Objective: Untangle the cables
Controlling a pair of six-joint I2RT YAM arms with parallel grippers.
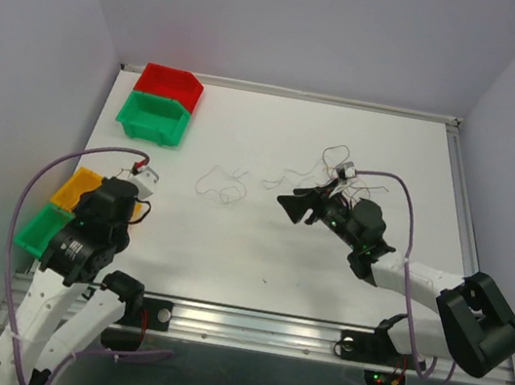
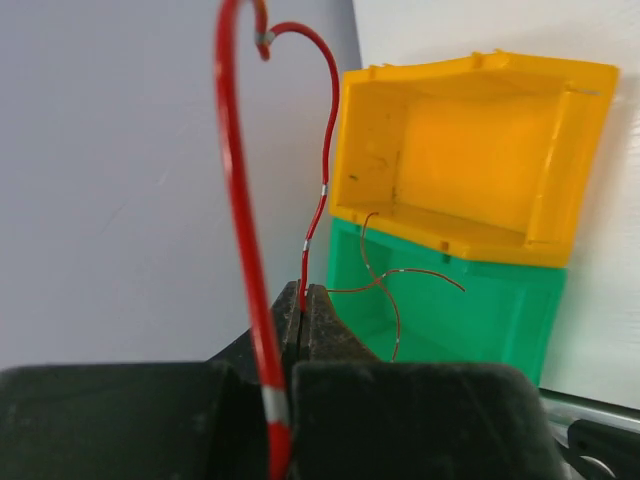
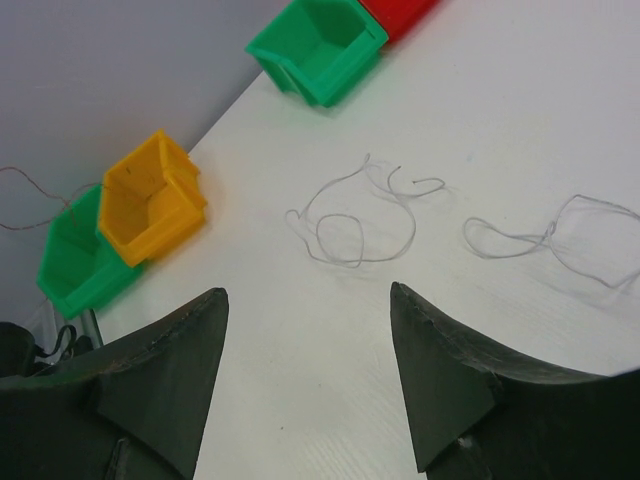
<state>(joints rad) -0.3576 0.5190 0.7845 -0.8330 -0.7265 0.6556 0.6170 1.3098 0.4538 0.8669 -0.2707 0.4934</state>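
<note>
Left wrist view: left gripper (image 2: 305, 318) is pressed together, its matte black jaws pinching a red wire (image 2: 322, 190). The wire is thin and glossy, with pale bands along it. It rises near-straight from the jaws, arcs over at the top and hooks back down. A second red stretch sits blurred close to the lens; same wire or another, cannot tell. Finer reddish strands (image 2: 410, 272) branch sideways from beside the jaws, across the front of the near green bin (image 2: 480, 320) — touching it or not, unclear. The yellow bin (image 2: 470, 150) sits against that green one. Both are smooth moulded plastic, boxy and open-fronted. A pale wall (image 2: 120, 200) stands to the side.

Right wrist view: right gripper (image 3: 308, 295) is spread wide over the white table (image 3: 300, 400), with nothing between its wedge-shaped, rough-edged black fingers (image 3: 170, 370). Beyond the tips two hair-thin wires lie flat and apart. The looped grey wire (image 3: 345, 218) is curled on itself, its long axis across the view. The second grey wire (image 3: 550, 238) is stretched the same way.

Top view: a small tangle (image 1: 334, 162) of thin wires lies just behind the right gripper's wrist. The red bin (image 1: 169, 82) and far green bin (image 1: 154, 118) sit at the far-left corner, touching.
</note>
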